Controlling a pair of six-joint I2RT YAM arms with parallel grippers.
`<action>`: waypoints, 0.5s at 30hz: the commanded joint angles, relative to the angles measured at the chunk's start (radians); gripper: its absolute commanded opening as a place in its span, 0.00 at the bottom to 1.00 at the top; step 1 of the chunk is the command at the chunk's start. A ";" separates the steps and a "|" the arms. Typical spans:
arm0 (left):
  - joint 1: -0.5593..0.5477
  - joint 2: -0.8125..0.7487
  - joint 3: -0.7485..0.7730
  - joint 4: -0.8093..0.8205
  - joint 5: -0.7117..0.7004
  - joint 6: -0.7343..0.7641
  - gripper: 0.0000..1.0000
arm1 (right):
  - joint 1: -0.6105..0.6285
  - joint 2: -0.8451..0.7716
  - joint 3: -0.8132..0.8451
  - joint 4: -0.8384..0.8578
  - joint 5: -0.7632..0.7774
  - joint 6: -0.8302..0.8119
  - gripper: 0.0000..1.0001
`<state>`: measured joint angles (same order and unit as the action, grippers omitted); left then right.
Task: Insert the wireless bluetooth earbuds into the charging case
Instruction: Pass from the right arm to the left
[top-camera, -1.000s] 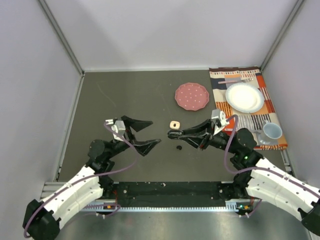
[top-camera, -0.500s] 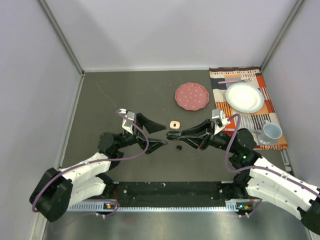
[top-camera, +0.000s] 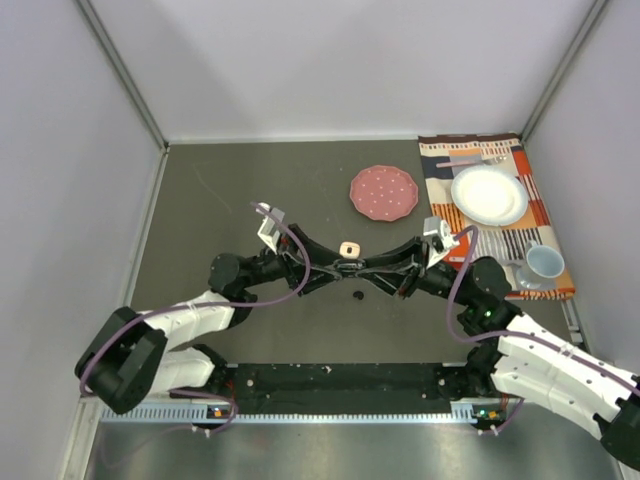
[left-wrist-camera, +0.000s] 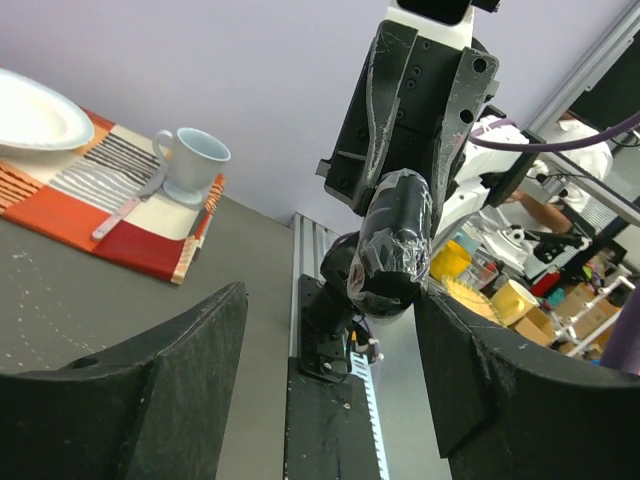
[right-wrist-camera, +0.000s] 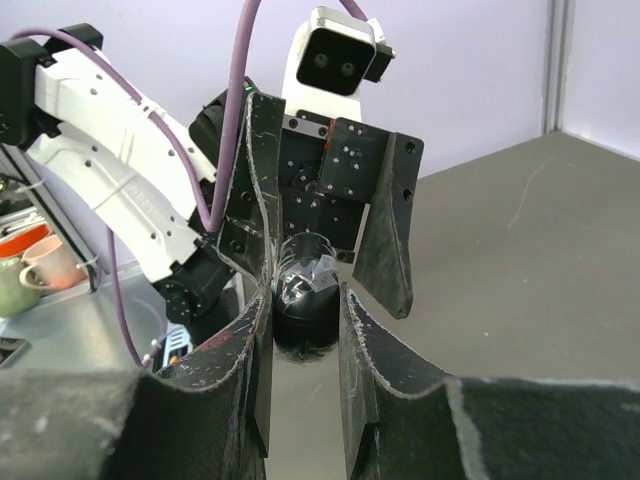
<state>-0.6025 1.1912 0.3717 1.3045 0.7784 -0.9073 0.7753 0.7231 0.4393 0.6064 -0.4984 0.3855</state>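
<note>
Swung left gripper (top-camera: 336, 268) in, jaws wide open either side of black charging case (left-wrist-camera: 392, 250) clamped in right gripper (top-camera: 354, 268), probably for handover or lid-opening, with 1 black earbud (top-camera: 357, 295) loose just beside jaws.

The case (right-wrist-camera: 300, 322) is glossy black plastic under crinkled film (left-wrist-camera: 398, 250), the table (top-camera: 220, 200) matt, the mat (left-wrist-camera: 140, 245) cloth, the mug (left-wrist-camera: 192, 160) glazed.

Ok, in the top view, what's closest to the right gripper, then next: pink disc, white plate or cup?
1. Pink disc, just beyond the right gripper holding the black case.
2. White plate, on the placemat, far right.
3. Cup, at the placemat's right edge, farthest.
</note>
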 joint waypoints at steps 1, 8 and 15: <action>-0.006 0.047 0.058 0.365 0.030 -0.064 0.71 | -0.004 0.010 -0.001 0.085 -0.015 0.009 0.00; -0.016 0.016 0.050 0.363 0.009 -0.033 0.69 | -0.002 0.024 -0.004 0.087 -0.002 0.016 0.00; -0.019 0.008 0.036 0.361 -0.010 -0.019 0.44 | -0.002 0.045 -0.010 0.099 0.014 0.032 0.00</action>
<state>-0.6189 1.2186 0.3927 1.3106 0.7929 -0.9409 0.7700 0.7612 0.4316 0.6258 -0.4717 0.3962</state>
